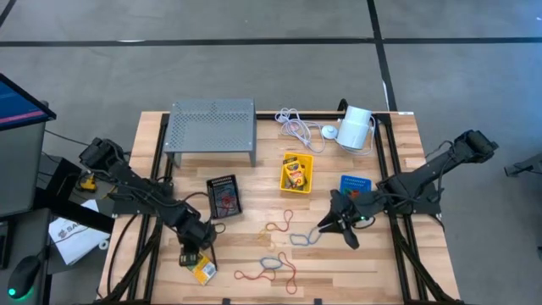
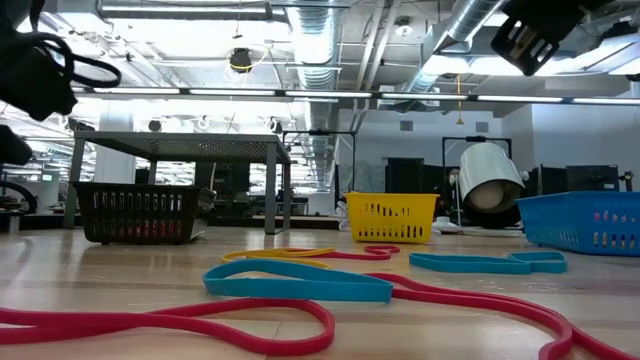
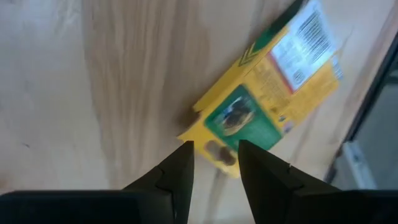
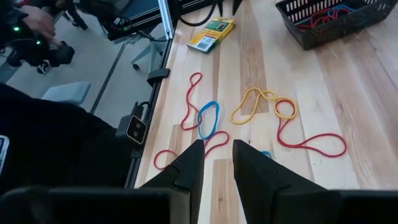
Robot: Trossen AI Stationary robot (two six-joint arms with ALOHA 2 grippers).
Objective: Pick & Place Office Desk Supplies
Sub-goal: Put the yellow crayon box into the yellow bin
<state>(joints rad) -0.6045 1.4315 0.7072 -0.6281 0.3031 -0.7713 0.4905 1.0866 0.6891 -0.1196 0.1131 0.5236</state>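
Two open pincers: left pincer (image 3: 214,163) over crayon box (image 3: 264,93).

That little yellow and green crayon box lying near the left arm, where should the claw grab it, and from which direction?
Probably from straight above, pinching across its narrow width. The crayon box lies flat on the table, so only its long side edges offer the fingers opposing faces. The left gripper hangs over one end of it, fingers open; centring over the middle would likely hold steadier.
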